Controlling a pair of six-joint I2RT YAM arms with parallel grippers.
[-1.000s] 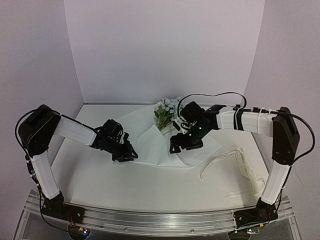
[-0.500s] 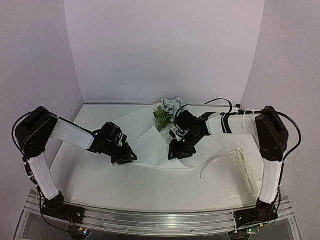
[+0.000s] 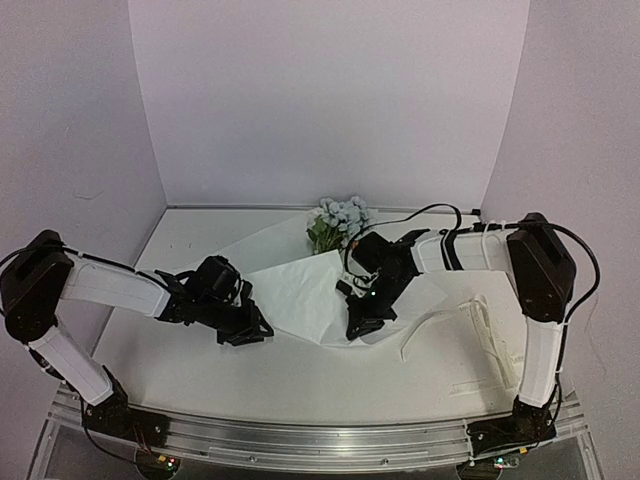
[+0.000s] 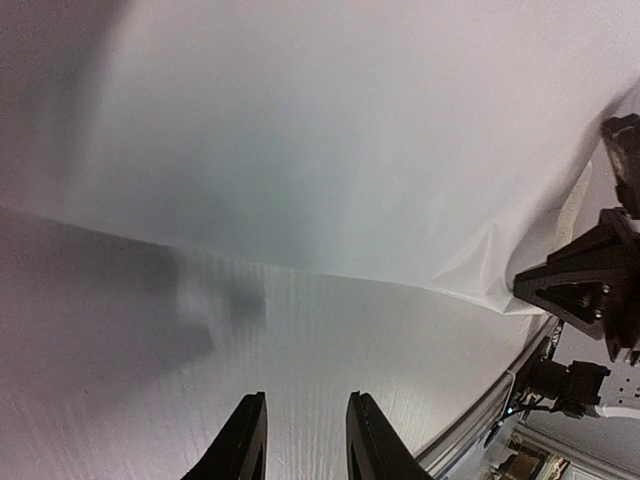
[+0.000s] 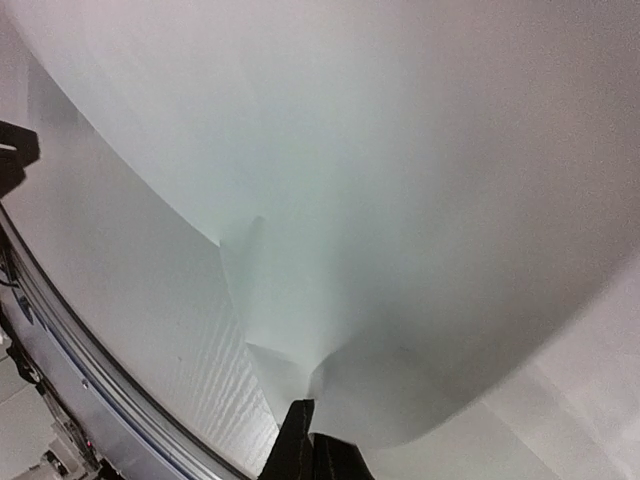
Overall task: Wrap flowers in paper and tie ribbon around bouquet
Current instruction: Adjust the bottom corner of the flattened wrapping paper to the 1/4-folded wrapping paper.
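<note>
Right gripper [image 5: 312, 448] pinches the paper [image 5: 400, 200] edge, jaws together; left gripper [image 4: 305, 440] hovers over the table [image 4: 400, 370], jaws slightly apart

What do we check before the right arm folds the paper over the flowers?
1. Right jaws shut on paper near edge: ok.
2. Left jaws holding paper: not ok, parted over bare table, nothing between.
3. Flowers at paper's far end: ok.
4. Ribbon clear of paper: cannot tell, one end lies by its right edge.
5. Grip depth on paper: cannot tell.
</note>
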